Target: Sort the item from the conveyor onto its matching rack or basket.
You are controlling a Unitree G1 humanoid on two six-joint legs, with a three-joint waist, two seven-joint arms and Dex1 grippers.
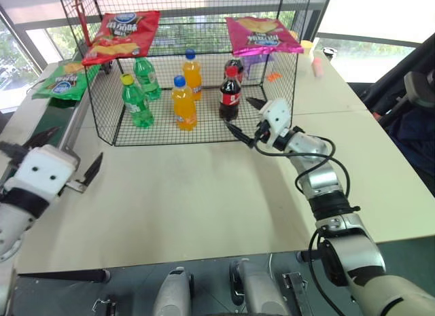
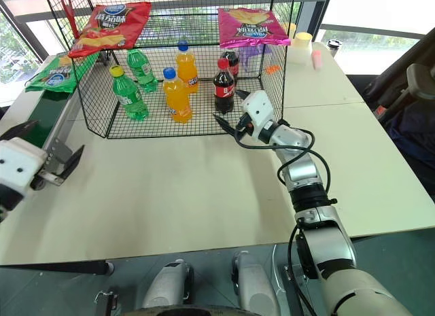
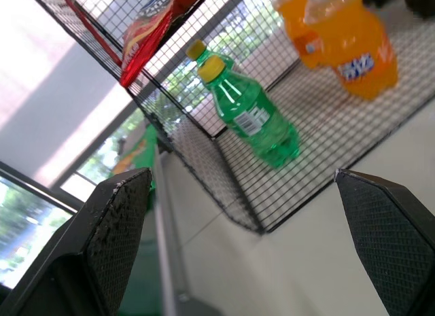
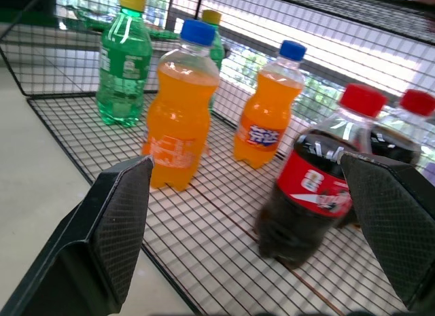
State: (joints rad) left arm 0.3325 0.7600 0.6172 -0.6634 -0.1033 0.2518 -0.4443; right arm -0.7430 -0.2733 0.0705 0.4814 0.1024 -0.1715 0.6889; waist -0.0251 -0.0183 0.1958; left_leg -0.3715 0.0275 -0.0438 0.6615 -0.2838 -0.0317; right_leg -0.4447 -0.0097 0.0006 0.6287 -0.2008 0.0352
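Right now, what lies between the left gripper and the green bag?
In the left eye view, the conveyor runs from near the open left gripper up to the green bag; nothing else lies on that stretch.

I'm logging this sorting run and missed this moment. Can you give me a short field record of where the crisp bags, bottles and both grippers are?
green crisp bag: lying on the conveyor, left of the cage
cage: black wire, on the table
upper shelf: red crisp bag at left, pink crisp bag at right
cage floor: two green bottles, two orange bottles, two cola bottles
left gripper: open, empty, near the conveyor
right gripper: open, empty, at the cage front by the cola bottles
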